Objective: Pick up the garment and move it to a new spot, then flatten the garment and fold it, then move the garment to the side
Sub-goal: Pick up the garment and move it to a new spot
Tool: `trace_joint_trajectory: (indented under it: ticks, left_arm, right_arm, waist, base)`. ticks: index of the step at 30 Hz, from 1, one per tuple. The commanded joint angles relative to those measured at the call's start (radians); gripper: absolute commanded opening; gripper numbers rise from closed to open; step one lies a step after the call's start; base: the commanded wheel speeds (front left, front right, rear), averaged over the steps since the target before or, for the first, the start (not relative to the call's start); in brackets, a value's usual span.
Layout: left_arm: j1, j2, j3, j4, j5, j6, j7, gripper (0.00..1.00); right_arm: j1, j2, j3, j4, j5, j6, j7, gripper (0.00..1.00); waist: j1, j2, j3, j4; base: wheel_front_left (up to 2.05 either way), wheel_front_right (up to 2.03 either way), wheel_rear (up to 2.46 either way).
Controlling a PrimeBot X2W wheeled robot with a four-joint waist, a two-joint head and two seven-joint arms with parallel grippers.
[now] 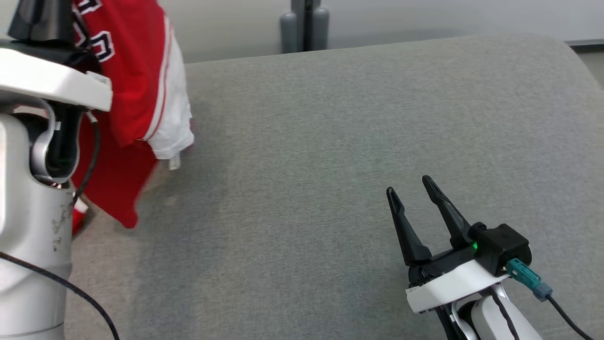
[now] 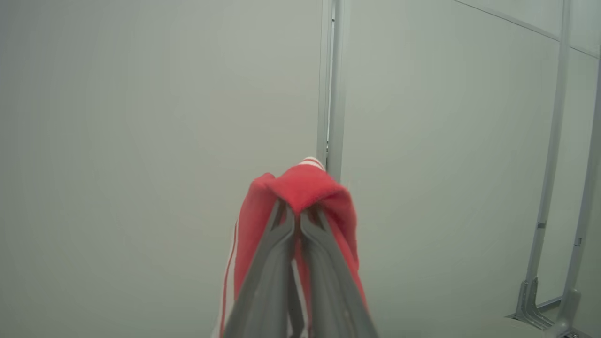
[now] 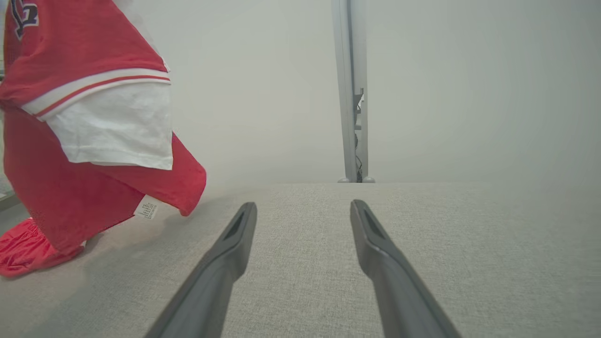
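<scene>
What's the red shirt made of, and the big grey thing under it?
The red shirt looks like soft knit cloth, probably cotton or polyester: it droops in folds, matte, with a sewn-in tag. The grey surface looks like woven upholstery fabric: a fine, speckled weave shows, no shine.

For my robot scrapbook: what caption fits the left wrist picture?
Shut left end effector pinching a fold of red jersey before a pale wall.

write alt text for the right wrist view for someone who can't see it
A red and white garment hangs at the upper left, its lowest folds touching a grey fabric surface. The right gripper stands open, its two dark fingers spread above bare fabric, apart from the garment. A grey post rises behind.
</scene>
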Motion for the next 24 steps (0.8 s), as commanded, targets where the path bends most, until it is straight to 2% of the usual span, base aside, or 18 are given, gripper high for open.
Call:
trace_joint_trajectory:
  ticks: [1,8,16,20,24]
  left_arm:
    - [-0.006,-0.004,-0.014,-0.021,-0.006,-0.004,0.009,0.00]
    - [-0.049,-0.054,-0.105,-0.045,-0.026,-0.005,0.024,0.00]
    - [-0.111,-0.101,-0.189,-0.020,-0.066,-0.004,-0.004,0.00]
    - [-0.115,-0.107,-0.245,0.002,-0.081,-0.003,-0.023,0.00]
    - [-0.066,-0.084,-0.306,0.033,-0.107,-0.003,-0.048,0.00]
  right_arm:
    - [0.001,0.001,-0.001,-0.004,0.001,0.002,-0.006,1.00]
    - [-0.005,0.011,-0.001,-0.003,0.007,0.002,-0.006,1.00]
    - [-0.011,0.014,-0.008,-0.008,0.009,0.002,-0.006,1.00]
    - [-0.008,0.015,-0.005,-0.013,0.017,0.002,-0.006,1.00]
    - [-0.005,0.015,-0.004,-0.021,0.029,0.002,-0.006,1.00]
  waist:
    - [0.0000,0.0000,0.003,-0.034]
    - [0.0000,0.0000,0.006,-0.112]
    - [0.0000,0.0000,0.013,-0.182]
    - [0.0000,0.0000,0.018,-0.212]
    - [0.0000,0.0000,0.028,-0.222]
  base:
    - [0.00,0.00,0.00]
    - [0.00,0.00,0.00]
    - [0.00,0.00,0.00]
    - [0.00,0.00,0.00]
    - [0.00,0.00,0.00]
